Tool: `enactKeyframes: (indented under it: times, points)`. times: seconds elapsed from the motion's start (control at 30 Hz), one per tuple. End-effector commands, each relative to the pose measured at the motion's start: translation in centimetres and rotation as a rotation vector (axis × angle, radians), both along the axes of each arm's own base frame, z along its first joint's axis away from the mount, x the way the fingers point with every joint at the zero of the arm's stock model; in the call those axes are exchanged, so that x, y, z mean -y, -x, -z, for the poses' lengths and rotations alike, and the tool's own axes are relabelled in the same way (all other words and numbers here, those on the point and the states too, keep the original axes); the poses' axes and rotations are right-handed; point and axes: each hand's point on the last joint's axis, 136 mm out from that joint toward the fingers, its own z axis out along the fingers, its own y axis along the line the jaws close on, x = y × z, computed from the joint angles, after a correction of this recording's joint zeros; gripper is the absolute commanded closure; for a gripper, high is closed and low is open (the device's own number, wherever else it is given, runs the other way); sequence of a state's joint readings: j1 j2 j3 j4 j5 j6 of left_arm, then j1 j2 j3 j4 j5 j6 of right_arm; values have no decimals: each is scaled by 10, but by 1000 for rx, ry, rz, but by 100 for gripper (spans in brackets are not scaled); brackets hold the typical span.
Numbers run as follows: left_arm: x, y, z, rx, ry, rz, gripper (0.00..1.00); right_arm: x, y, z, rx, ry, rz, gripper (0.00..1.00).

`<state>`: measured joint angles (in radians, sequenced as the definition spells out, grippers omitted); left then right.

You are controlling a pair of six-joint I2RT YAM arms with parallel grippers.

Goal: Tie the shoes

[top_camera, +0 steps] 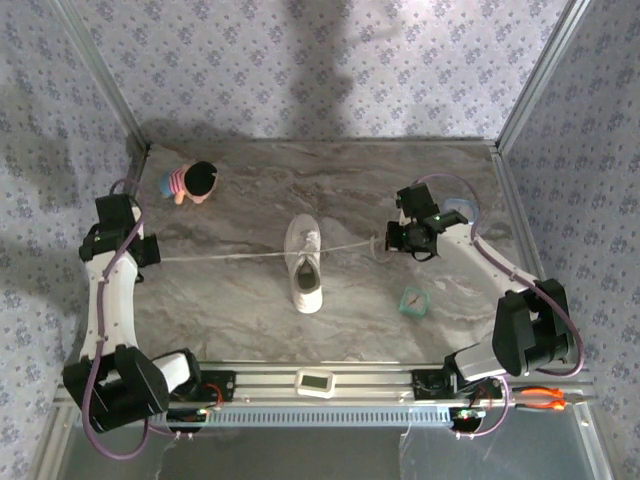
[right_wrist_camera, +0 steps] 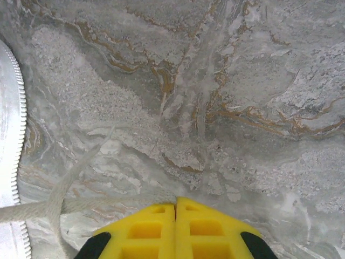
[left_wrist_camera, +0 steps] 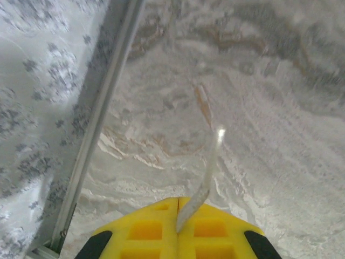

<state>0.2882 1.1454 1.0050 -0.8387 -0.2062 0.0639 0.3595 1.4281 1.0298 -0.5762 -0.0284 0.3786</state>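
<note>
The white sneaker [top_camera: 304, 262] lies mid-table, its toe toward the back and its dark opening toward the arms. Its thin white laces are pulled out straight to both sides. The left lace [top_camera: 225, 255] runs to my left gripper [top_camera: 152, 254], which is shut on it. In the left wrist view the yellow fingers [left_wrist_camera: 148, 229] are pressed together, and the lace end [left_wrist_camera: 207, 175] sticks out from between them. The right lace [top_camera: 350, 246] leads to my right gripper [top_camera: 385, 243]. There the yellow fingers [right_wrist_camera: 145, 229] are closed, with the lace [right_wrist_camera: 81, 204] running in from the left under their tips.
A small doll [top_camera: 193, 182] with black hair lies at the back left. A teal clock-like object [top_camera: 413, 301] sits right of the shoe. A blue container lies beside the right gripper. Metal frame posts [left_wrist_camera: 102, 113] and patterned cloth walls bound the table.
</note>
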Motion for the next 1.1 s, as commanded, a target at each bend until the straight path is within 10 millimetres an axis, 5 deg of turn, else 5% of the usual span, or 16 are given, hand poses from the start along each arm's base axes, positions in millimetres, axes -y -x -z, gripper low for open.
enactKeyframes:
  times: [0.0, 0.17, 0.37, 0.47, 0.67, 0.83, 1.07]
  points:
    - [5, 12, 20, -75, 30, 16, 100, -8, 5, 5, -16, -14, -46, 100]
    - [19, 6, 14, -40, 104, 48, 99, -27, 4, -2, 13, -39, -102, 100]
    - [59, -2, -15, 20, 164, 195, 61, -48, 8, 3, 8, -55, -151, 100]
    - [82, -7, -27, 81, 169, 312, 52, -52, 9, 2, 1, -34, -176, 100]
    - [169, -19, -52, 254, 338, 750, 50, -58, 9, -13, 26, -53, -185, 100]
    - [259, 8, -33, 247, 273, 1389, 46, -63, 8, -15, 28, -52, -197, 100]
    - [290, 2, 10, 107, 209, 1576, 45, -72, 6, -15, 31, -71, -208, 100]
